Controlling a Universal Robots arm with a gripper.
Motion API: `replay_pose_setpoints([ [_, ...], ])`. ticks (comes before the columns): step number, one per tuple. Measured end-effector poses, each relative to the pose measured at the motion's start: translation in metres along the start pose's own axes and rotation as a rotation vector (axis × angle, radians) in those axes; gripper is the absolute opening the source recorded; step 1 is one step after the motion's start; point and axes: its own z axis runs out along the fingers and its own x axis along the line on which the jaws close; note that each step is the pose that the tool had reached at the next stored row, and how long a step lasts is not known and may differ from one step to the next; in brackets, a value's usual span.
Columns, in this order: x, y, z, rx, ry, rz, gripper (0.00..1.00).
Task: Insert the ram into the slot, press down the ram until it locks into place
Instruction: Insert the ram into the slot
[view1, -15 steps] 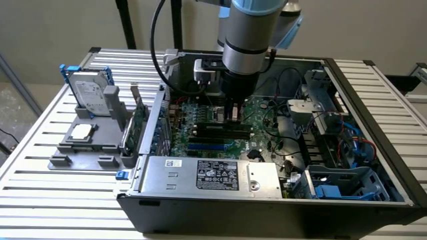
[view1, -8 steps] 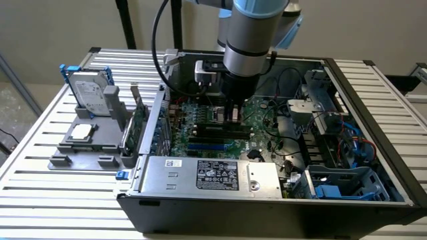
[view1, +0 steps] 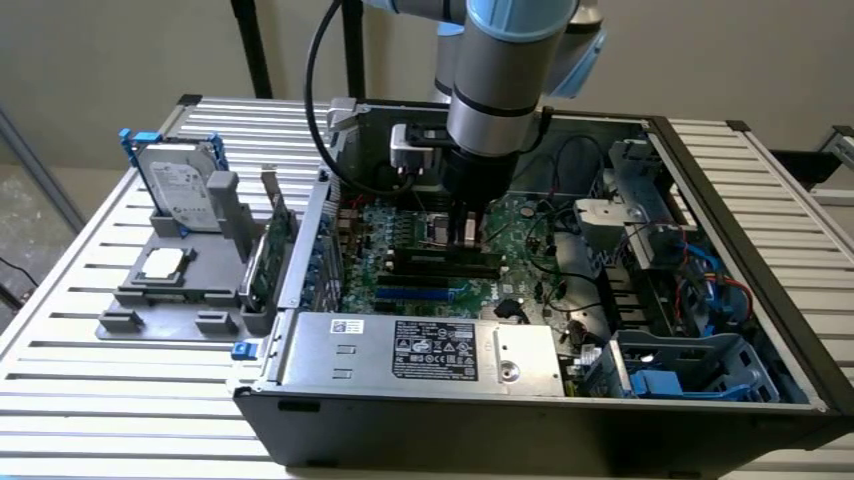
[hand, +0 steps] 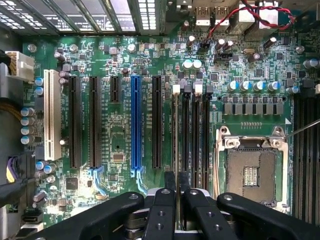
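One PC case (view1: 534, 425) on slatted tbl (view1: 107, 400), beige wall (view1: 107, 50); pincer (hand: 177, 181) clamps ram (hand: 175, 131).

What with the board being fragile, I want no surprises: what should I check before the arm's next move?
1. Grip: ok, black hand closed on thin dark-green ram stick.
2. Alignment: ok, the stick runs parallel along the long black memory slot.
3. Seating depth: cannot tell from above.
4. Locking: cannot tell.
5. Clearance: ok, neighbouring black slots hold nothing.
6. Obstacles: ok, square silver processor socket lies apart from the hand.
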Motion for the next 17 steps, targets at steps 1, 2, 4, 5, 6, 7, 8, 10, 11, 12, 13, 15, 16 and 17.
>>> replay_pose_setpoints([
  [1, -0.0002, -0.0001, 0.0001, -0.0003, 0.0009, 0.000, 0.13],
  [2, -0.0003, -0.0002, 0.0003, -0.0001, 0.0018, 0.000, 0.13],
  [4, -0.0006, -0.0003, 0.0005, -0.0001, 0.0048, 0.000, 0.13],
  [5, -0.0010, -0.0003, 0.0009, -0.0001, 0.0063, 0.000, 0.13],
  [6, -0.0013, -0.0004, 0.0013, 0.0000, 0.0077, -0.001, 0.13],
  [7, -0.0017, -0.0004, 0.0017, 0.0002, 0.0087, -0.001, 0.13],
  [8, -0.0020, -0.0004, 0.0020, 0.0008, 0.0092, -0.003, 0.13],
  [10, -0.0024, -0.0005, 0.0024, 0.0018, 0.0097, -0.006, 0.13],
  [11, -0.0024, -0.0005, 0.0026, 0.0018, 0.0101, -0.006, 0.13],
  [12, -0.0024, -0.0004, 0.0028, 0.0019, 0.0103, -0.006, 0.13],
  [13, -0.0024, -0.0005, 0.0032, 0.0019, 0.0105, -0.006, 0.13],
  [15, -0.0024, -0.0005, 0.0036, 0.0019, 0.0110, -0.006, 0.13],
  [16, -0.0024, -0.0005, 0.0039, 0.0019, 0.0111, -0.006, 0.13],
  [17, -0.0024, -0.0005, 0.0042, 0.0020, 0.0111, -0.006, 0.13],
])
